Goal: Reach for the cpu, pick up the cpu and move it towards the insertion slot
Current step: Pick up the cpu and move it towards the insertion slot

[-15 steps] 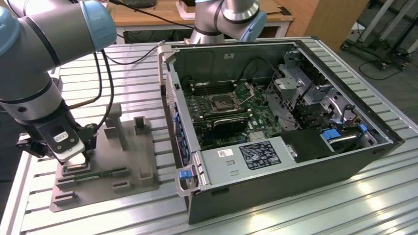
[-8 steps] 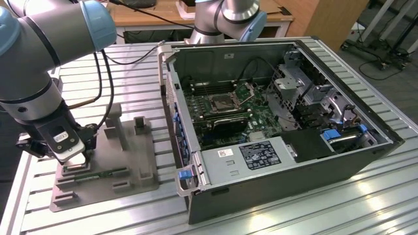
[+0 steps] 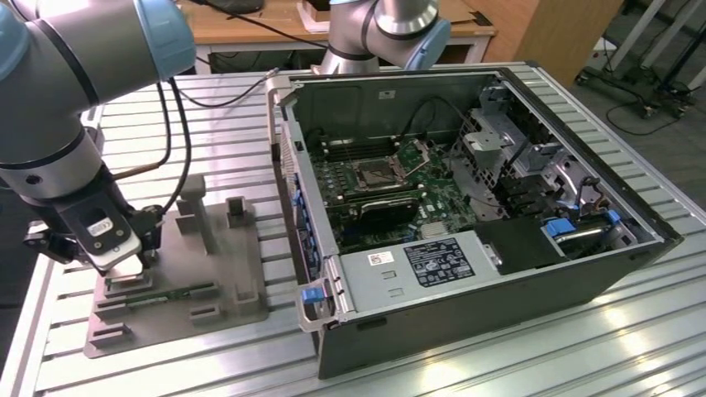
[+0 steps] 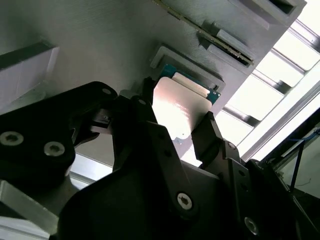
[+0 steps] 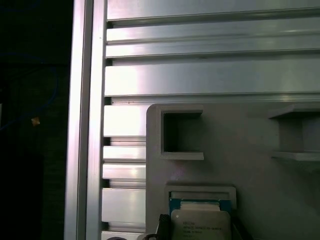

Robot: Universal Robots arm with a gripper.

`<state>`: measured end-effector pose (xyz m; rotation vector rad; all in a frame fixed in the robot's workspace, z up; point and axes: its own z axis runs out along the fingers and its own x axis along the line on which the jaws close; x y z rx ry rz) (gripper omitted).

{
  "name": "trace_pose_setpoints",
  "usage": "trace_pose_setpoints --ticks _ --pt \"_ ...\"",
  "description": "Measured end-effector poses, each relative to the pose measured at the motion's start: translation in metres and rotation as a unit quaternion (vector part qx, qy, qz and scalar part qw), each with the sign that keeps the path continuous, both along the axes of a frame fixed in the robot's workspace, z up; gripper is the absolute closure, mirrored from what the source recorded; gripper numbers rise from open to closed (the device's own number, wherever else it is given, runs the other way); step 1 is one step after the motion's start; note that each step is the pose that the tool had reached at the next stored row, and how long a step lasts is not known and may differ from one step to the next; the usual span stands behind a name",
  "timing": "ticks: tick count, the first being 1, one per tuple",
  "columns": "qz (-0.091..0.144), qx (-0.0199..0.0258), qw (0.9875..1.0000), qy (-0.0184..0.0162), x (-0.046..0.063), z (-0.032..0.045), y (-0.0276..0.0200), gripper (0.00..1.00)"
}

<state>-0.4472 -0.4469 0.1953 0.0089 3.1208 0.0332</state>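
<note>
in the exterior view the robot arm (image 3: pixel 66 99) reaches down on the exterior view's left, over a slatted metal table (image 3: pixel 551 356). its gripper (image 3: pixel 127 263) is low on a grey holder (image 3: pixel 210 281) that lies on the table. a green memory stick (image 3: pixel 165 294) lies in the holder just beside the gripper. an open computer case (image 3: pixel 441 306) stands on the exterior view's right, well apart from the gripper. inside it, on the green board, is the insertion slot (image 3: pixel 375 172), a square socket with a dark centre and a metal frame, and its metal plate (image 3: pixel 419 153) is tilted up beside it.

in the second wrist view the gripper (image 4: pixel 177 114) is grasping the cpu (image 4: pixel 175 102). one black finger sits against each of two opposite edges of the chip. the cpu shows its pale top and a teal rim, and it is at a raised pocket (image 4: pixel 165 55) of the grey holder (image 4: pixel 100 35). i cannot tell if it is lifted clear of the pocket or resting in it.

in the first wrist view the cpu (image 5: pixel 200 225) is in front of the pocket's frame (image 5: pixel 200 190) on the grey holder (image 5: pixel 250 175). a dark fingertip (image 5: pixel 163 227) is close against its side. the table's metal slats (image 5: pixel 200 75) lie beyond the holder.
</note>
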Motion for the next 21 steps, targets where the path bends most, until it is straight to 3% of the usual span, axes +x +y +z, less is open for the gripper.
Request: trace_pose_setpoints --ticks 18,21 --pt "0.000 -0.0001 1.0000 0.0003 0.0000 0.0026 0.0000 0.46" --pt "0.000 0.0019 1.0000 0.0001 0.0000 0.0057 -0.0001 0.46"
